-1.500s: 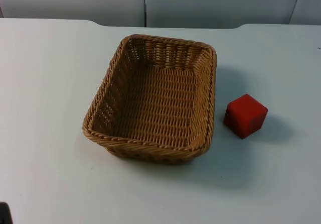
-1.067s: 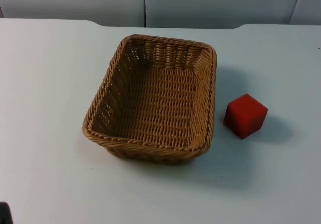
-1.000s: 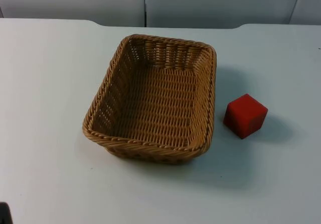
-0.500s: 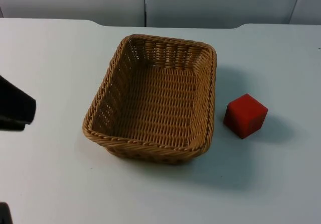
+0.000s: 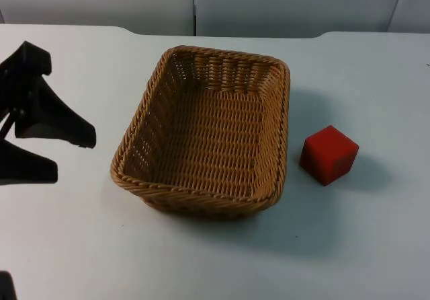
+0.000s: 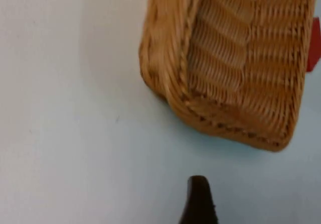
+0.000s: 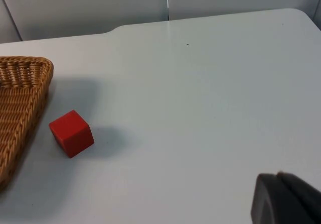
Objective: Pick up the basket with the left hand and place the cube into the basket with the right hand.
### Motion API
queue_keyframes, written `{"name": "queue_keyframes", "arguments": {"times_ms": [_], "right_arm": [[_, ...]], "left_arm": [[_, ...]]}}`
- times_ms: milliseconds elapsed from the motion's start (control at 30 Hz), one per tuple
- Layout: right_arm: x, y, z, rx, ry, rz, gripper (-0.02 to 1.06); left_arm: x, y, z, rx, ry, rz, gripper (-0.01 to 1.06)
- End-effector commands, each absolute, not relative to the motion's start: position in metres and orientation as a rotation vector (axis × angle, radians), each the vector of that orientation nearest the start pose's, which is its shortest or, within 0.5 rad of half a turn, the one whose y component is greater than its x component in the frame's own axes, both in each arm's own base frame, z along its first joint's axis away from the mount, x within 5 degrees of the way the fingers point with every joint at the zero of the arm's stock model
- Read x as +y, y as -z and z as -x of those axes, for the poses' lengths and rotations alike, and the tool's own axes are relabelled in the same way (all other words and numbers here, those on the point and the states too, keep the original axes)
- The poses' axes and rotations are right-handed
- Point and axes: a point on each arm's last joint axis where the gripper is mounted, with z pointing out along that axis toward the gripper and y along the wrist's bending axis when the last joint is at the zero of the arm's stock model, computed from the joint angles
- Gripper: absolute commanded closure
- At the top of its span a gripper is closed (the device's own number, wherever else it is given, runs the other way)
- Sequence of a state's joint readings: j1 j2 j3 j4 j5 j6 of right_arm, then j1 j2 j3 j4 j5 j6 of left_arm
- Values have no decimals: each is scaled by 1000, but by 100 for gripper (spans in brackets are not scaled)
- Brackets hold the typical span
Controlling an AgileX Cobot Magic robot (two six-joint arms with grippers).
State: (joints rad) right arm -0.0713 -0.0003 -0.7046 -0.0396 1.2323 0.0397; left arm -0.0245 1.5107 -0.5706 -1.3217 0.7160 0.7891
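count: one wicker basket (image 5: 208,132), one red cube (image 5: 328,154), both on one white bench (image 5: 363,246). one claw (image 5: 67,155) at left, fingers apart.

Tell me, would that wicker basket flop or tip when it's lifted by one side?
The wicker basket looks tightly woven with a thick braided rim, so probably stiff. Empty and wide-bottomed, it's likely light, though gripped at one wall by the left gripper, it may tilt.

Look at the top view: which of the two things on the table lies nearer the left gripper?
The wicker basket. The open left gripper is just off its side, while the red cube sits beyond the basket's far side.
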Motion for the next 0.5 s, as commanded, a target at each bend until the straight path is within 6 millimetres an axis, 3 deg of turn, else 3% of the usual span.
{"name": "queue_keyframes", "arguments": {"times_ms": [0,267,467], "right_arm": [[-1,-317,39,2000,80,-129,105],[-1,-317,39,2000,80,-129,105],[-1,-317,39,2000,80,-129,105]], "left_arm": [[-64,-169,-243,2563,1063,368,45],[-64,-149,-262,2562,1075,417,45],[-63,-123,-273,2639,1049,481,45]]}}
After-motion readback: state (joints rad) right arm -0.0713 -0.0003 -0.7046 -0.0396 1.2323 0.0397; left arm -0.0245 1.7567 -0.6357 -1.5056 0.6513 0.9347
